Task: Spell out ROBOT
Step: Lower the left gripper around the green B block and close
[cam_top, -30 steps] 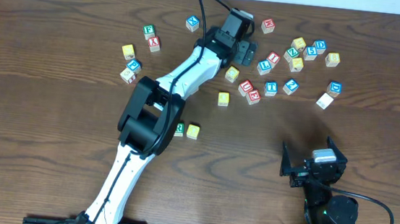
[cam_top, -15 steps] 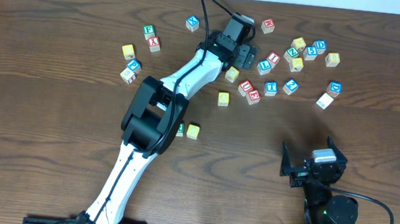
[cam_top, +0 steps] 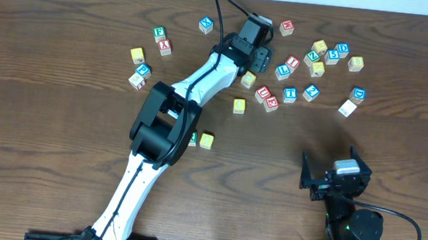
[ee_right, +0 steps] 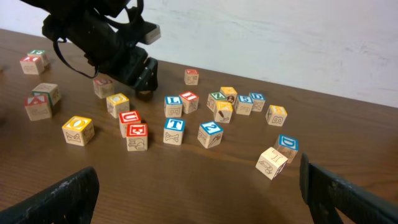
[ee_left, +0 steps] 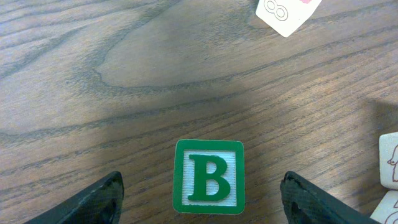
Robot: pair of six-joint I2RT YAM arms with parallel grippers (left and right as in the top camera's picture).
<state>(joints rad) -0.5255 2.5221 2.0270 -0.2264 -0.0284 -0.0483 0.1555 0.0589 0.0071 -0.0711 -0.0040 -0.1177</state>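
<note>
between the spread, empty jaws of your left claw (ee_left: 200,179): green b cube (ee_left: 208,178), not yet gripped; well behind the claw, green-edged cube (cam_top: 193,139) beside yellow cube (cam_top: 207,140), likely r-o laid; b, o, t remain.

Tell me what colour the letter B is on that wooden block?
Green, inside a green border; the B block shows best in the left wrist view.
</note>
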